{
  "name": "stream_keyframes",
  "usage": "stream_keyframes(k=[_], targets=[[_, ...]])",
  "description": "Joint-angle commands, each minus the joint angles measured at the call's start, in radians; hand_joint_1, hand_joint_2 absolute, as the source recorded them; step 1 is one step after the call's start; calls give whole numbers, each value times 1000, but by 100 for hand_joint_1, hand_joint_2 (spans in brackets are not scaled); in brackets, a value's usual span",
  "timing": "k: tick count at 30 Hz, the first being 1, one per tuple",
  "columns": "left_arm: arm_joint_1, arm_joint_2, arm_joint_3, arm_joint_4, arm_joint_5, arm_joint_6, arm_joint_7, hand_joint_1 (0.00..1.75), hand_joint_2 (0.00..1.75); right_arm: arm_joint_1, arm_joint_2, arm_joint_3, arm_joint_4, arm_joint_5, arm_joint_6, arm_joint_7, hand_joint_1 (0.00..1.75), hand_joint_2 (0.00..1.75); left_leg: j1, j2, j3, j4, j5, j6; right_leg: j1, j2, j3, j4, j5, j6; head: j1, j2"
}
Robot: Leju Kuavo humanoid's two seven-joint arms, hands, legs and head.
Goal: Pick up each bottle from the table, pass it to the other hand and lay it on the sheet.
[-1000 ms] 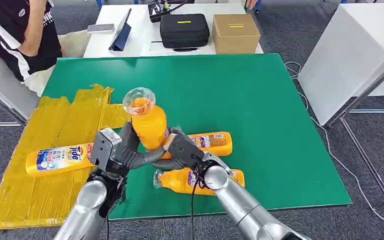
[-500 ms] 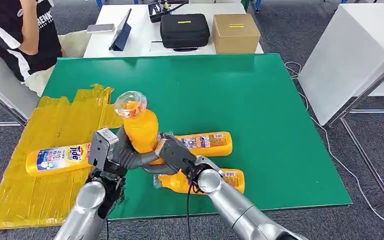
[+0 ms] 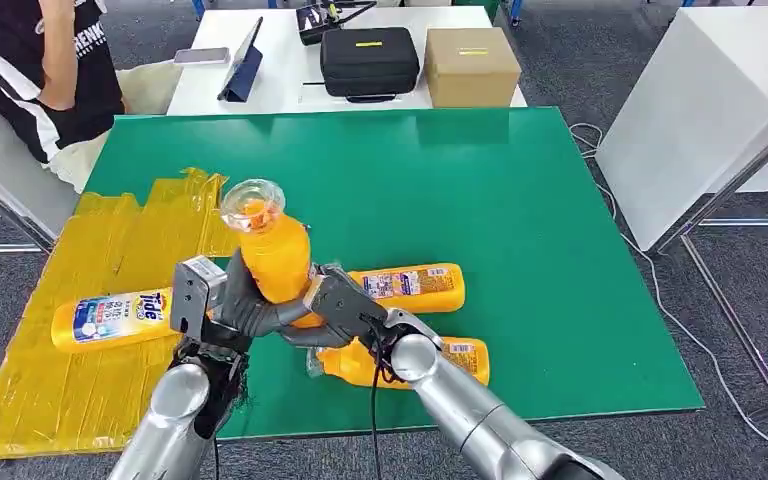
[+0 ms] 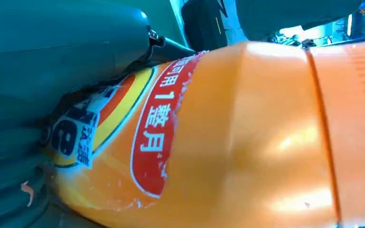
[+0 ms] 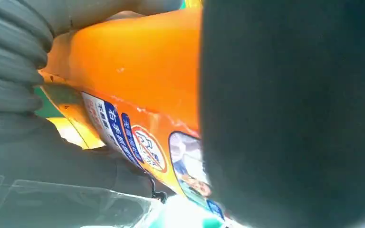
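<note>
An orange bottle [image 3: 275,262] with a clear cap stands upright above the green table's near edge, held between both hands. My left hand [image 3: 222,305] wraps its fingers around the bottle's lower body from the left. From the other side, my right hand [image 3: 338,305] grips the same part. The left wrist view has the bottle's label [image 4: 152,137] close against my left hand [image 4: 52,52]. In the right wrist view, the bottle [image 5: 138,80] lies between the thumb and a dark finger [image 5: 290,118]. The yellow sheet [image 3: 110,250] lies to the left with one bottle [image 3: 115,317] lying on it.
Two more orange bottles lie on the green table [image 3: 520,220], one [image 3: 410,283] just right of my hands and one [image 3: 400,362] under my right forearm. A person [image 3: 40,70] sits at the far left corner. A black case [image 3: 368,60] and a cardboard box [image 3: 471,65] stand behind.
My right hand has carried the upright bottle to the left, closer to the yellow sheet. The bottles lying on the table and the sheet have stayed put.
</note>
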Motion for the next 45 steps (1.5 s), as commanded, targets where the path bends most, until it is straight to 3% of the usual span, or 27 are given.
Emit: stream_keyframes(k=[1, 11, 12, 13, 23, 31, 33, 37, 40, 42, 45], targets=[[-55, 14, -11, 58, 23, 12, 2, 175, 175, -23, -4, 60, 53, -8, -4, -1, 175, 175, 1, 2, 6, -2, -2, -4, 1, 0, 6, -3, -1, -1, 0, 0], [-40, 32, 8, 28, 32, 32, -12, 175, 175, -13, -19, 21, 8, -16, -24, -10, 175, 175, 1, 1, 3, -1, -1, -3, 1, 0, 3, -1, -1, 0, 0, 0], [-33, 34, 22, 17, 31, 47, -19, 175, 175, -7, -23, 9, -11, -15, -37, -19, 143, 175, 1, 1, 5, -1, -2, -4, 1, 0, 6, -2, -1, -1, 0, 0], [-24, 41, 38, 0, 28, 58, -22, 175, 175, 1, -29, -3, -41, -13, -50, -24, 0, 175, 1, 1, 2, 0, -1, -2, 1, 0, 2, -1, 0, 0, 0, 0], [53, 76, 172, -116, -77, 151, -57, 175, 175, 55, -124, -84, -270, 76, -155, -22, 0, 175, 0, 1, 1, -1, 0, -2, 0, 0, 1, -1, 0, 0, 0, 0], [55, 72, 185, -120, -83, 148, -55, 175, 175, 65, -128, -94, -293, 80, -151, -16, 0, 175, 0, 1, 2, -1, -1, -2, 0, 0, 2, -1, -1, 0, 0, 0], [55, 73, 208, -125, -199, 245, -68, 175, 175, 69, -144, -107, -317, 133, -207, -16, 0, 175, 0, 1, 2, -1, -1, -2, 0, 0, 2, -1, 0, 0, 0, 0], [85, 91, 287, -150, -526, 438, -140, 175, 175, 107, -185, -161, -375, 150, -216, -13, 0, 175, 0, 0, 2, -1, -1, -2, 0, -1, 2, -1, -1, 0, 0, 0], [93, 105, 309, -101, -698, 488, -147, 175, 175, 121, -190, -174, -377, 153, -220, -19, 0, 175, 0, 1, 3, -2, -1, -2, 0, 0, 3, -2, 0, 0, 0, 0], [83, 151, 283, -30, -857, 472, -186, 175, 175, 128, -195, -179, -369, 154, -223, -21, 0, 175, 0, 1, 6, -3, -1, -3, 0, 0, 6, -3, -1, -1, 0, 0], [54, 194, 226, 91, -1201, 521, -122, 175, 175, 117, -185, -182, -355, 154, -223, -20, 0, 175, 0, 0, 4, -2, 0, -2, -1, -1, 4, -2, 0, 0, 0, 0]])
